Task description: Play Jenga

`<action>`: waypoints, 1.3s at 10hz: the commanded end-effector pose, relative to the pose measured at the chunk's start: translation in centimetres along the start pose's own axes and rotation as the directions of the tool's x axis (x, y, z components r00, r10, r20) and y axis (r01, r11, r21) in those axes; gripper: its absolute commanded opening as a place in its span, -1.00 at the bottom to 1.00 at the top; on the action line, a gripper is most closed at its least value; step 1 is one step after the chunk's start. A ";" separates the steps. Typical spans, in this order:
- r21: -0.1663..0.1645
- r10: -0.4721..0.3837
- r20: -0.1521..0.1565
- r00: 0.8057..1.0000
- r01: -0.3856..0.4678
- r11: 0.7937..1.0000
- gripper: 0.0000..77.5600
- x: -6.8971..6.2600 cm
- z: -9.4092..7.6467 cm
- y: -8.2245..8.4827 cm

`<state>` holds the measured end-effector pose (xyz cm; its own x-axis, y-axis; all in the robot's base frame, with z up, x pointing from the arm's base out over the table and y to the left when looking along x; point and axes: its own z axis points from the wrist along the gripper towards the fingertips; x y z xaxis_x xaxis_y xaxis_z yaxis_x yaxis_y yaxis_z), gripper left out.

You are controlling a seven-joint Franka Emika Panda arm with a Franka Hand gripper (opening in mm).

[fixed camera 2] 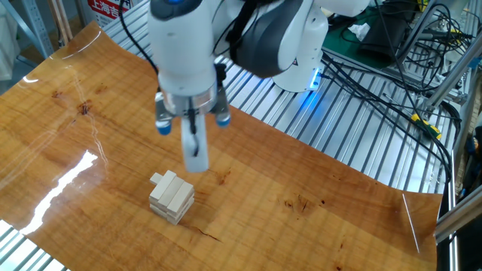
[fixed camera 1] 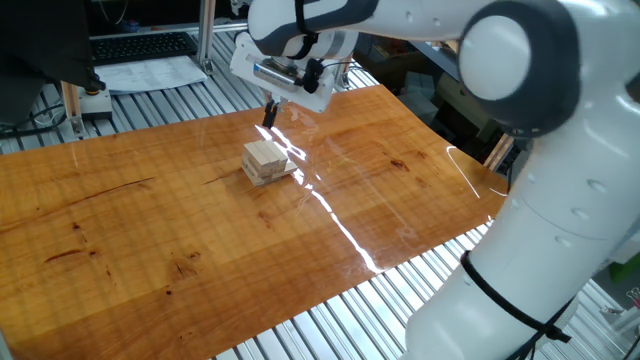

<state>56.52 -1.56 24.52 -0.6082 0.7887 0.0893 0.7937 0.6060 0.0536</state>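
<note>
Jenga [fixed camera 2: 172,198] stood intact, one block jutting; the gripper [fixed camera 2: 195,159], fingers together and empty, hovered well above it.

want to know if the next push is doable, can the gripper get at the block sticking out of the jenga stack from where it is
Probably yes. The gripper hangs well above the Jenga stack, and nothing stands between them. The protruding block sticks out on the stack's far side with only bare table around it.

I see a glossy wooden bench [fixed camera 1: 150,230] carrying only a small Jenga stack [fixed camera 1: 266,162], one block [fixed camera 2: 157,179] jutting out.
</note>
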 end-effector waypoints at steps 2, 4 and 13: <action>0.018 0.143 0.061 0.988 -0.144 0.989 -1.00 -3.8 1.4 0.3; 0.017 0.214 0.067 0.975 -0.215 0.976 -1.00 -5.2 2.2 0.8; -0.001 0.356 0.059 0.933 -0.356 0.934 -1.00 -8.1 2.6 1.4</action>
<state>62.49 -6.76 21.15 -0.2716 0.9614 0.0439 0.9624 0.2711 0.0177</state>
